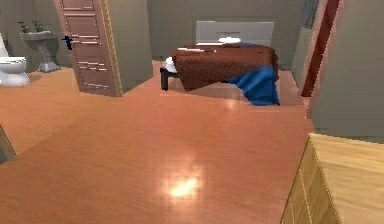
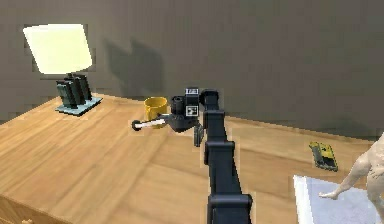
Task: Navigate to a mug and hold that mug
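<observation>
The mug (image 2: 155,106) is a small yellow cup standing upright on a wooden tabletop (image 2: 90,165), toward the far edge near the grey wall (image 2: 260,50). A lamp (image 2: 62,62) with a pale shade stands well apart from it on the arm side view's left. The arm (image 2: 222,160) reaches out from the near edge, and the gripper (image 2: 150,121) lies right at the mug's near right side. I cannot tell whether it touches the mug or how the fingers are set, and since the mug sits on the wood behind them, I cannot tell whether anything is held. The mug is probably glazed ceramic, so stiff, fairly light and somewhat slippery, and likely to chip or break if knocked off the table. It would not give under the fingers, so the grip depends on friction alone. No handle can be made out. The safest hold is probably across the round body, or over the rim with one finger inside and one outside, taken low enough that the mug does not tip. A small dark thing (image 2: 322,155) lies well to the right, clear of the reach. In the forward view a bed (image 1: 215,68) stands far across the wooden floor (image 1: 150,150).
</observation>
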{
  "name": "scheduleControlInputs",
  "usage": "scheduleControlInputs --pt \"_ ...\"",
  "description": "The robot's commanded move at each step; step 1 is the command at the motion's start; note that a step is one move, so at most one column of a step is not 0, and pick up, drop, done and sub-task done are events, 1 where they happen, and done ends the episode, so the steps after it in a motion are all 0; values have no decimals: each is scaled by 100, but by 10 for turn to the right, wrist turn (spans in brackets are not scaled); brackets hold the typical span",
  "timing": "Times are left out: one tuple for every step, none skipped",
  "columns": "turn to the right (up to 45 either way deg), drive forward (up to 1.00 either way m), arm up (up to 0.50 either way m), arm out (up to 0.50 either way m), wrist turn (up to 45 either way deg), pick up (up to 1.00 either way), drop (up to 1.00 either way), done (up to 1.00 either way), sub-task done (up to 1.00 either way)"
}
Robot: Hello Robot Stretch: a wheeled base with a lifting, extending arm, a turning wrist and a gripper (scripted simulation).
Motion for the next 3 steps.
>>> scheduleControlInputs --pt "0 0 0 0 0 100 0 0 0" --pt "0 0 10 0 0 0 0 0 0" --pt "0 0 0 0 0 0 0 100 0"
